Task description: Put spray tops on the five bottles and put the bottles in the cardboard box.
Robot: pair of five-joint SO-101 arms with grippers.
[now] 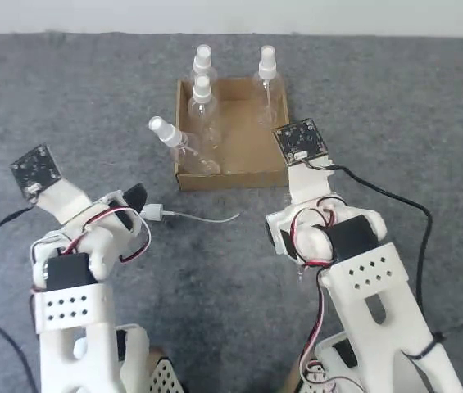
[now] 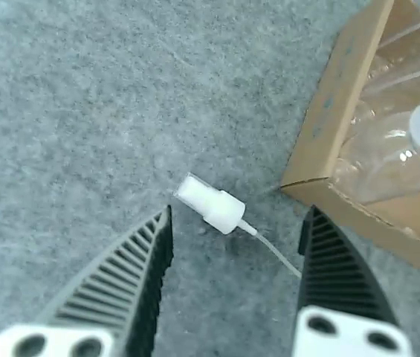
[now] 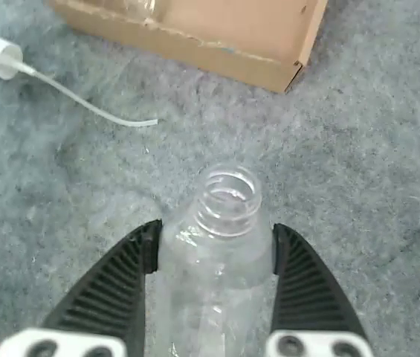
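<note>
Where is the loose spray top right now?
In the high view the spray top lies on the grey carpet, left of centre, beside the near-left corner of the cardboard box, below the open left gripper.

Left arm [image 1: 71, 278], lower left of the high view: left gripper [image 2: 239, 216] spread wide. Right arm [image 1: 362, 270], lower right: right gripper [image 3: 215, 225] clamped on a bottle [image 3: 228, 201].

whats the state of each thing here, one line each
spray top: loose, lying on the carpet
bare bottle: no top, held by right gripper
right gripper: shut on bare bottle
left gripper: open, astride the spray top
cardboard box: open, four bottles inside
upright bottles: three, capped, standing in the box
leaning bottle: capped, tilted against the box's wall
</note>
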